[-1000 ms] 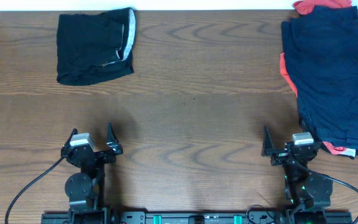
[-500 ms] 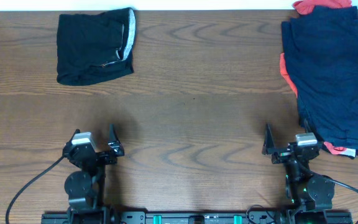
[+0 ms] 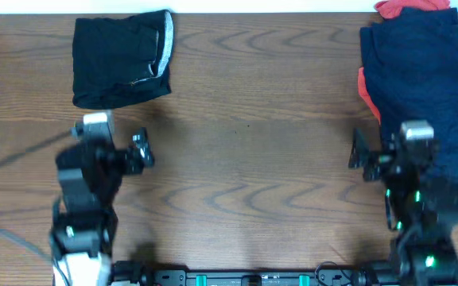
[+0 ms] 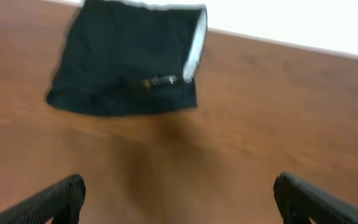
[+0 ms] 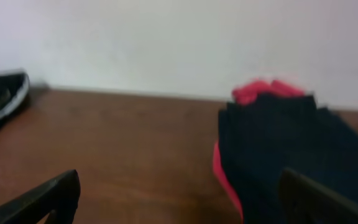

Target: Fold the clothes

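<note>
Left gripper (image 4: 179,202), right gripper (image 5: 182,199): both wide, empty. One black piece (image 4: 126,59) ahead of left jaws; one navy pile (image 5: 291,149) with two red-orange bits (image 5: 266,90) ahead-right of right jaws.

the tabletop (image 3: 245,159) was brown wood grain, smooth with a faint sheen. the black piece (image 3: 114,63) was soft matt cloth, and its grey band (image 3: 164,48) looked smoother. the navy shorts (image 3: 428,79) were matt, creased cloth, and the red-orange piece (image 3: 400,8) was cloth too. the left claw (image 4: 178,186) and right claw (image 5: 179,186) had matt black, plastic-looking fingers (image 4: 55,200).
</note>
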### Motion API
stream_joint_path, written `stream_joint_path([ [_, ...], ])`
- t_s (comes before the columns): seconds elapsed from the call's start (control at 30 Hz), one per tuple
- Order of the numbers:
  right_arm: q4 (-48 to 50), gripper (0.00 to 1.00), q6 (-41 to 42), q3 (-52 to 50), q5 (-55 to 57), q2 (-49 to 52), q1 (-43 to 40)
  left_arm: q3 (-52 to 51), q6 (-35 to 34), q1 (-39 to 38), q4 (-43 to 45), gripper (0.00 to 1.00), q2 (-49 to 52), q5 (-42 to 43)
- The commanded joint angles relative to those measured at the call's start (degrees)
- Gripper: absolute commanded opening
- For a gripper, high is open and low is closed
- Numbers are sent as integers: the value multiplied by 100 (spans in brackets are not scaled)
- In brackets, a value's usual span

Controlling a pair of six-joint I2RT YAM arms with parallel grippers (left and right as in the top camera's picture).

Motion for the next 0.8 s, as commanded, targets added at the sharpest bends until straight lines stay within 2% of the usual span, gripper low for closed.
stream_joint_path([
  [0.0,-382,99,87,944,57,1069,-44,1054,-31,-44,-551,98,863,409],
  [0.17,-1606,99,122,2736,-168,2964,-157,2712,553,-341,-1930,98,2286,396],
  [0.27,-2339,99,120,3657,-444,3901,-330,3383,817,-616,-2374,98,2957,393],
  [0.4,-2702,99,114,4415,-586,4854,-520,3665,804,-966,-2170,98,3534,404],
  [0.6,-2260,99,11,4446,160,5580,-763,3665,608,-1322,-1469,98,4048,422],
  [0.77,-2356,89,28,4446,190,6151,-1154,3665,597,-1521,-1342,98,4343,417],
])
